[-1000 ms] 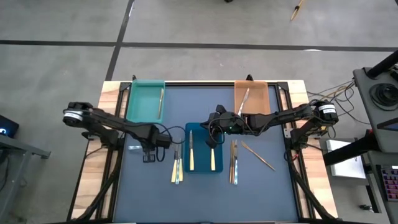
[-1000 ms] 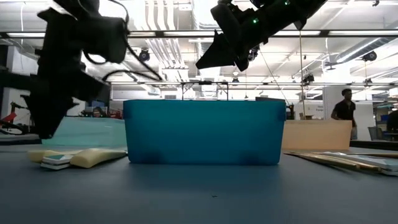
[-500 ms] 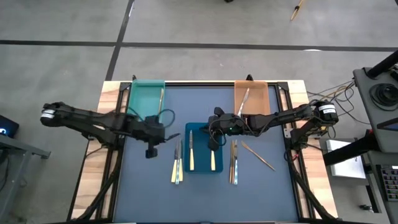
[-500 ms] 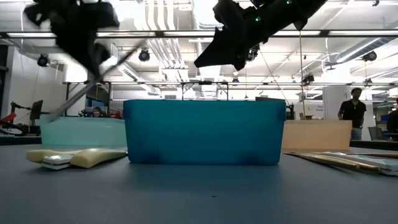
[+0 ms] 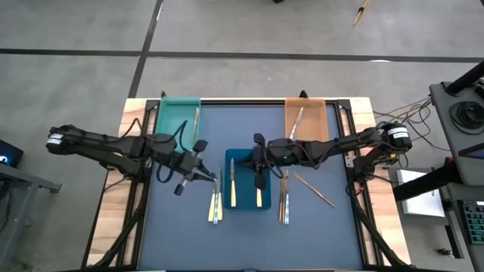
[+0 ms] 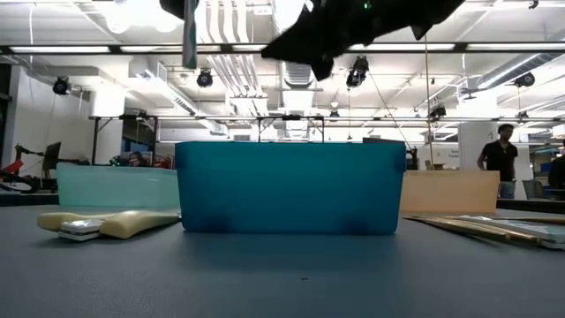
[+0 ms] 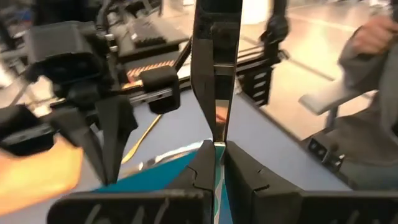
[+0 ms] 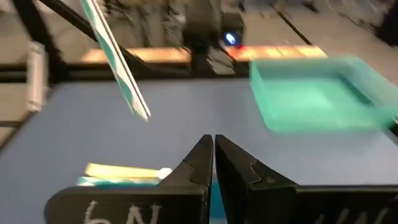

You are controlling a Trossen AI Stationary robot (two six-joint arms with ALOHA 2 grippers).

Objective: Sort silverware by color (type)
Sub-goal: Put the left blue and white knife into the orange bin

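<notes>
Dark blue matting (image 5: 181, 234) covered the table, with a teal tray (image 5: 175, 122), an orange tray (image 5: 311, 119) and a blue tray (image 5: 246, 160) set upon it. Between the teal and blue trays, the left gripper (image 5: 203, 174) was clenched on a pale-handled utensil (image 7: 216, 68), which rose straight out from between its fingertips in the left wrist view and hung high above the mat in the low view. Just beyond that claw, toward the blue tray, lay a small cluster of loose silverware (image 5: 215, 202) on the mat. The right gripper (image 5: 258, 181) hovered over the blue tray with its fingers pressed together on nothing, two cream-handled pieces (image 5: 233, 189) lying below and beside it; more utensils (image 5: 284, 198) lay on the mat to its outer side. The grasp on the held piece looked narrow, though near the middle, so a quick swing could likely let it pivot or slip free onto the mat. With both claws working close around the same tray, the carried utensil's long free end might also strike the other arm.
</notes>
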